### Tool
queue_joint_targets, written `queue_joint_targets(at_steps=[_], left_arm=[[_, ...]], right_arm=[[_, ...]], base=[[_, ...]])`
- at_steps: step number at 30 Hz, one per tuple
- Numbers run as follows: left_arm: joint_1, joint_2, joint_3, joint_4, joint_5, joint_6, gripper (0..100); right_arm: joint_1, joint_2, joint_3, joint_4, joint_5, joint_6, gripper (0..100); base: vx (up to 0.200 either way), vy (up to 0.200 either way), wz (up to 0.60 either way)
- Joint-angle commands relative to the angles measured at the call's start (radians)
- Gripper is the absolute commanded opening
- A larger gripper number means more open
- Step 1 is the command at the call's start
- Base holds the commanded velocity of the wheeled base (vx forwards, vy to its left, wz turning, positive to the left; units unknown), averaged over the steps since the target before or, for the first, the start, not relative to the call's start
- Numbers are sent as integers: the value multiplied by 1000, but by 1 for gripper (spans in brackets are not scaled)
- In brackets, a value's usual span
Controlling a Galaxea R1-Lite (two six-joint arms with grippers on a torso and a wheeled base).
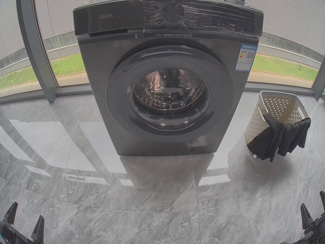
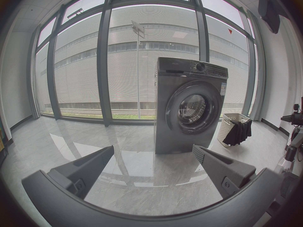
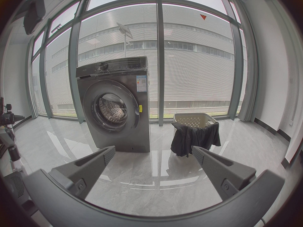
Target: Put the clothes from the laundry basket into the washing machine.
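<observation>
Clothes (image 1: pixel 279 136) on laundry basket (image 1: pixel 271 97) rim sit fwd-right, nearer right gripper (image 1: pixel 314 204) than left gripper (image 1: pixel 27 211), both wide open & empty; washing machine (image 1: pixel 101 68) door prob. shut.

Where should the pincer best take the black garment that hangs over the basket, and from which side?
Grip the black garment at the fold where it crosses the near rim of the laundry basket, coming from above. The cloth there looks raised, and the rest hangs loose outside.

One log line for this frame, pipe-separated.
stage: pre-grasp | washing machine: door looks shut | dark garment: draped over laundry basket rim | left hand: open, empty | right hand: open, empty
</observation>
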Motion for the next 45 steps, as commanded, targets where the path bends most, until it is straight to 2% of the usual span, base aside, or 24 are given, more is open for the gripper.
queue_joint_targets(at_steps=[1,45], left_arm=[[1,-17,18,-1,0,-1,100],[1,-17,18,-1,0,0,100]], right_arm=[[1,-9,18,0,0,0,100],[1,-9,18,0,-2,0,100]], base=[[0,-200,0],[0,-200,0]])
